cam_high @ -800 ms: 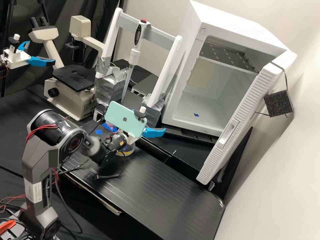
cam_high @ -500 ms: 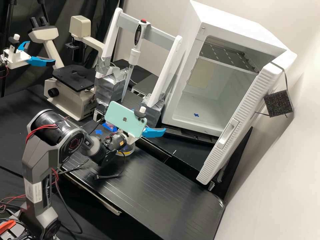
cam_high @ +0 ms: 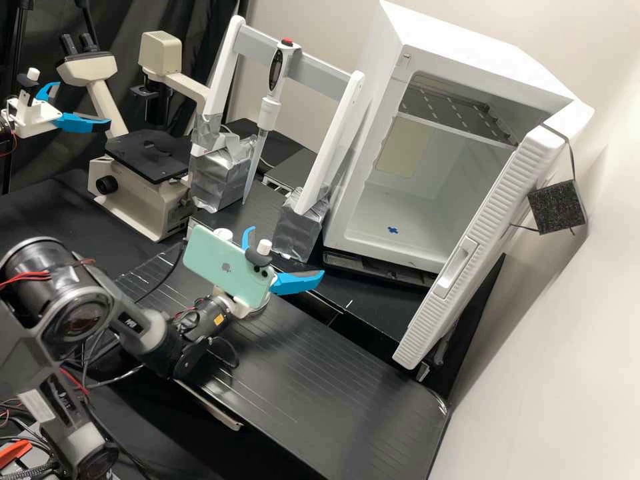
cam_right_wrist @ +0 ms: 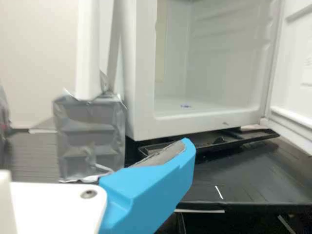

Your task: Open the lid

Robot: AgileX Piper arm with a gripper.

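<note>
Gripper, one: white, with two bright blue fingers (cam_high: 297, 283), on your dark grey arm (cam_high: 151, 343). Held over the black ribbed bench (cam_high: 320, 373) in the high view, its fingers spread, nothing seen pinched between them.

Lid, one, probable: round white top (cam_high: 222, 234), in the high view just past the upper edge of the mint-green phone (cam_high: 228, 267) mounted on the gripper. Its body is behind the phone; you cannot confirm the container or its upright axis.

Also listed: curved, clear-looking edge (cam_high: 262, 309) under the gripper mount, perhaps a dish; which of the two carries the task's lid is uncertain.

Relation: as you look at the high view, the white top lies to the left of the finger pair, outside the gap, with the upper finger the nearer. The fingers point away from the arm, toward the open white fridge (cam_high: 427, 160). Your next move would likely call for drawing back and turning the gap onto the lid; depth between them cannot be told.

Change: against the earlier high view, your arm and gripper have shifted left and somewhat down. The white top has come into sight beside the phone, as has more of the silver-taped block (cam_high: 300, 230). Fridge as before.
</note>
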